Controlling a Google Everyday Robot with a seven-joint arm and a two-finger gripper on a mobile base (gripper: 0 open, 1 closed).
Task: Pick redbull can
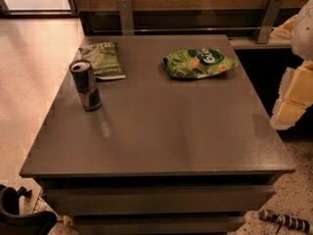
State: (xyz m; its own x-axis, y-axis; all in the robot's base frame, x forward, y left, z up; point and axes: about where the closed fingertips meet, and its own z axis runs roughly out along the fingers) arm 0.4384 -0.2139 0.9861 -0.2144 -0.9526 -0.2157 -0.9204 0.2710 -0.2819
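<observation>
The redbull can stands upright on the left part of the grey table. It is slim, dark blue and silver, with a silver top and pull-tab. A flat green snack bag lies just behind it, close to the can. My gripper, white and pale yellow, hangs at the right edge of the view, past the table's right side and far from the can. It holds nothing that I can see.
A second green snack bag lies at the back centre-right of the table. A wooden wall with metal brackets stands behind. A black object is on the floor at the front left, and a striped object at the front right.
</observation>
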